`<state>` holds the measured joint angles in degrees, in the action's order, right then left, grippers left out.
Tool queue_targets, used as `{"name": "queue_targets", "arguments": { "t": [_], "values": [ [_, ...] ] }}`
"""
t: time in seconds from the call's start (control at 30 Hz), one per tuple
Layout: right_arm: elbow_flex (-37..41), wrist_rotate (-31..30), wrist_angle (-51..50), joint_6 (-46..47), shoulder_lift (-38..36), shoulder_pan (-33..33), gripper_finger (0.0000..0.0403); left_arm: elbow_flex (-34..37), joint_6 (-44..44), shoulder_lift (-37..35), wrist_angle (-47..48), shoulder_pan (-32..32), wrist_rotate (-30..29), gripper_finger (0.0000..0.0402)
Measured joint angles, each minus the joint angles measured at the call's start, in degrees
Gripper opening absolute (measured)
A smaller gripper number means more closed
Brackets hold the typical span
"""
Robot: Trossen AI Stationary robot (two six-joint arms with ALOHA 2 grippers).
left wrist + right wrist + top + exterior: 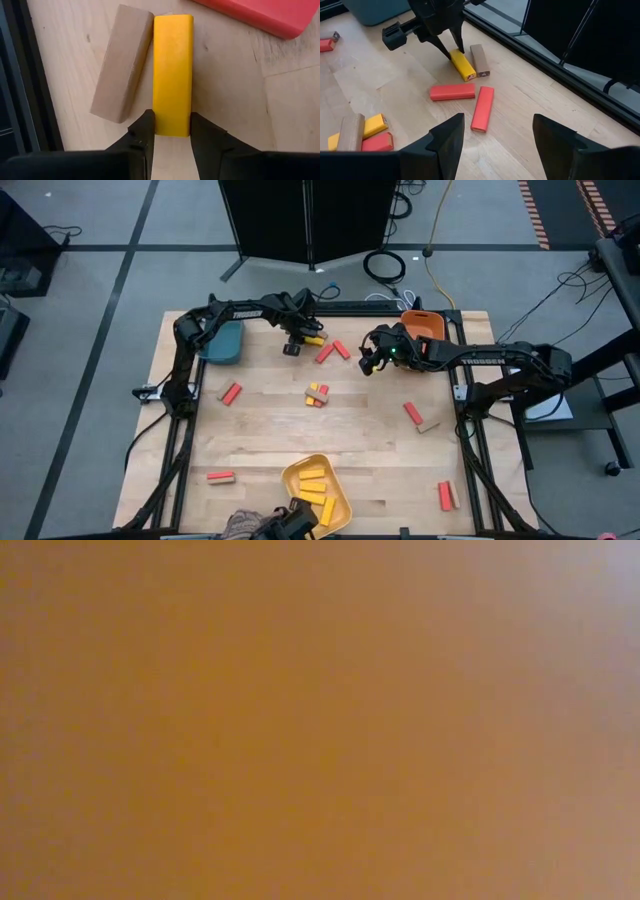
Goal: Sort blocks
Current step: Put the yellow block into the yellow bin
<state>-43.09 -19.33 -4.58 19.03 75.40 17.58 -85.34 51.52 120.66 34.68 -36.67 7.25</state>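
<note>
A yellow block (172, 70) lies flat on the wooden table (270, 430) near its far edge, with a tan block (122, 65) right beside it. My left gripper (172, 125) stands over the yellow block's left end (305, 338), shut on it. Two red blocks (452, 91) (482, 107) lie just in front. My right gripper (502, 145) hangs open over the table's far right, near the orange tray (425, 325), with nothing between its fingers. More red, tan and yellow blocks lie scattered on the table. My left gripper pinches the yellow block's two long sides (172, 131) between its two fingers, close to one end of the block. The fingers (451, 42) come from above, pointing steeply down, and stand across the block. The block lies flat on the table.
A teal tray (222, 340) stands at the far left. A yellow tray (315, 490) with several yellow blocks sits at the near edge. A small pile of blocks (318, 393) lies mid-table. Pairs of red and tan blocks lie at the left (231, 392) and right (412, 412). An orange-brown surface fills the low view.
</note>
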Motion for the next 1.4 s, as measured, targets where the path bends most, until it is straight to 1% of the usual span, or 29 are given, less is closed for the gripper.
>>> {"name": "queue_targets", "arguments": {
  "t": [0.2, 0.3, 0.5, 0.63, 0.7, 0.83, 0.93, 1.03, 1.13, 1.2, 1.27, 1.4],
  "values": [
    [0.00, 0.00, 0.02, -0.39, 0.00, 0.00, 0.0201, -0.21, -0.15, -0.57, 0.96, 0.00, -0.49, 0.0094],
    [0.00, -0.02, 0.05, -1.13, 0.00, 0.00, 0.0201, -1.90, -0.19, -0.70, 2.34, 0.00, -0.52, 0.0093],
    [0.00, -0.02, 0.07, -2.08, 0.02, 0.00, 0.0201, -7.56, -0.58, -1.00, 10.59, 0.00, -0.42, 0.0093],
    [0.00, -0.02, 0.07, -3.01, 0.02, 0.00, 0.0201, -9.37, -4.30, -4.21, 13.56, 0.00, 0.60, 0.0093],
    [-0.02, -0.02, 0.11, -3.43, 0.01, 0.00, 0.0201, -9.19, -6.35, -6.71, 14.59, 0.00, 3.04, 0.0093],
    [-0.02, -0.04, 0.13, -5.28, 0.02, 0.02, 0.0201, -7.88, -13.51, -13.05, 15.81, 0.57, 11.33, 0.0093],
    [-0.02, -0.03, 0.16, -6.65, 0.02, 0.02, 0.0201, -5.48, -18.40, -18.26, 17.36, 2.34, 16.29, 0.0092],
    [-0.02, -0.02, 0.12, -7.77, 0.02, 0.00, 0.0201, -1.28, -23.09, -23.84, 17.60, 6.15, 19.11, 0.0092],
    [-0.02, 0.32, 0.05, -7.96, 0.02, -0.13, 0.0201, 3.92, -30.00, -29.29, 16.65, 12.81, 19.78, 0.0092],
    [-0.02, 1.57, -0.04, -7.98, 0.02, -0.29, 0.0201, 7.81, -35.12, -32.34, 15.21, 18.76, 19.57, 0.0092],
    [-0.02, 3.17, -0.04, -7.97, 0.02, -0.65, 0.0201, 11.36, -40.79, -34.85, 11.41, 25.56, 18.67, 0.0092],
    [-0.02, 4.72, -0.12, -6.99, 0.02, -2.10, 0.0201, 16.62, -51.15, -36.72, 3.42, 39.90, 13.22, 0.0092]
  ]
}}
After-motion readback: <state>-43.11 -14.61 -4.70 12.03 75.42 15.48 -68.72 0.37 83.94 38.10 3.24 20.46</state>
